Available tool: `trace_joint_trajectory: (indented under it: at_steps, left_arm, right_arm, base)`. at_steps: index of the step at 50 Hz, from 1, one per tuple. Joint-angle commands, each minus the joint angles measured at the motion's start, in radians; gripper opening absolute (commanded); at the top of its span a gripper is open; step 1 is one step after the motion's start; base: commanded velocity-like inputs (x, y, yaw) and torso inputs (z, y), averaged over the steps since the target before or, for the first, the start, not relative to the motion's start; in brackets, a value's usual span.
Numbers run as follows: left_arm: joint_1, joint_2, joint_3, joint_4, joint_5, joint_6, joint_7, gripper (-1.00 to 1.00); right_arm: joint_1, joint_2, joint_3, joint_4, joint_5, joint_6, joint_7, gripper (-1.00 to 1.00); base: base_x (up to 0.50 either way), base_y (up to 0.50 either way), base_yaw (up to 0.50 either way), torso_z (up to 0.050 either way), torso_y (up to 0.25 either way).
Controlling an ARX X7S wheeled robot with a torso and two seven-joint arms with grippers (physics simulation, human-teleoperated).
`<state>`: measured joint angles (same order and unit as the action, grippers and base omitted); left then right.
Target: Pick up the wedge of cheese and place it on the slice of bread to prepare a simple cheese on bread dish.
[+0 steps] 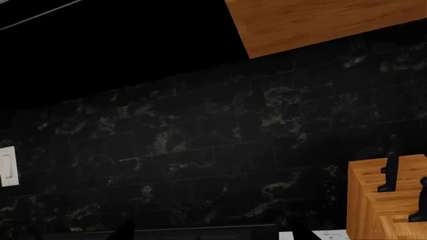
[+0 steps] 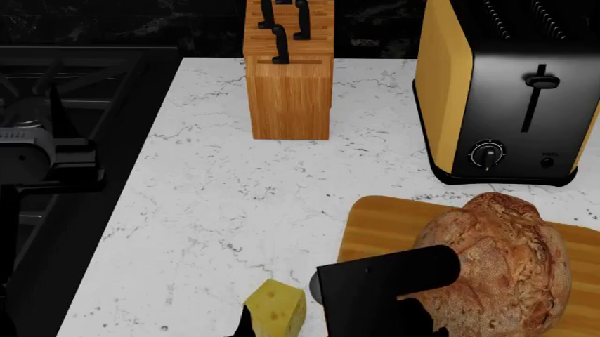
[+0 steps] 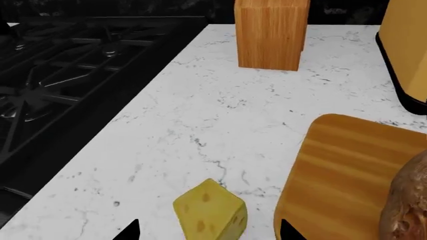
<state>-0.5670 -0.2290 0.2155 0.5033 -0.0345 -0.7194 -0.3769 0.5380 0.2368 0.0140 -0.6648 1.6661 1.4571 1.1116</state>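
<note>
Right wrist view looks down a white marble counter point(image 3: 220, 125). The wedge of cheese point(image 3: 210, 214), small, pale yellow and dotted with round holes, sits on the marble at the near edge of this view. Two dark fingertips point(image 3: 129, 231) of the right gripper point(image 3: 208, 232) show low in the picture, one on each side of the wedge and clear of it, so the jaws stand open and hold nothing.

Just beside the cheese lies a wooden cutting board point(image 3: 347, 165), and on it the slice of bread point(image 2: 501, 263), really a big round crusty loaf. A knife block point(image 2: 288, 88) and a yellow toaster point(image 2: 497, 91) stand farther back; a black stove point(image 3: 73, 75) borders the counter.

The step appears to be the approach for the grasp. To do it well, the gripper likely needs to drop straight down, keep the wedge centred between the fingers, and close on its flatter sides, since a slanted face may squirt out.

Left wrist view shows mostly dark wall tiles point(image 1: 200, 130); whether that arm's jaws are parted or together cannot be told.
</note>
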Motion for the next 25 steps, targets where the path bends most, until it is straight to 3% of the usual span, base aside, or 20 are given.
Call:
trace_joint_trajectory:
  at_steps: [1,11,25]
  left_arm:
    - [0.000,-0.004,0.001,-0.001,-0.005,0.001,-0.004,1.00]
    - [-0.001,-0.008,0.003,-0.001,-0.009,0.002,-0.007,1.00]
    - [-0.001,-0.011,0.004,0.003,-0.017,0.002,-0.010,1.00]
  right_arm:
    - [-0.032,0.007,-0.013,0.024,-0.095,-0.012,-0.114,1.00]
    - [-0.057,0.014,-0.067,0.050,-0.255,-0.059,-0.269,1.00]
    - [-0.017,0.027,-0.138,0.117,-0.363,-0.111,-0.364,1.00]
  base:
    - [0.00,0.00,0.00,0.000,0.000]
    - [0.00,0.00,0.00,0.000,0.000]
    - [0.00,0.00,0.00,0.000,0.000]
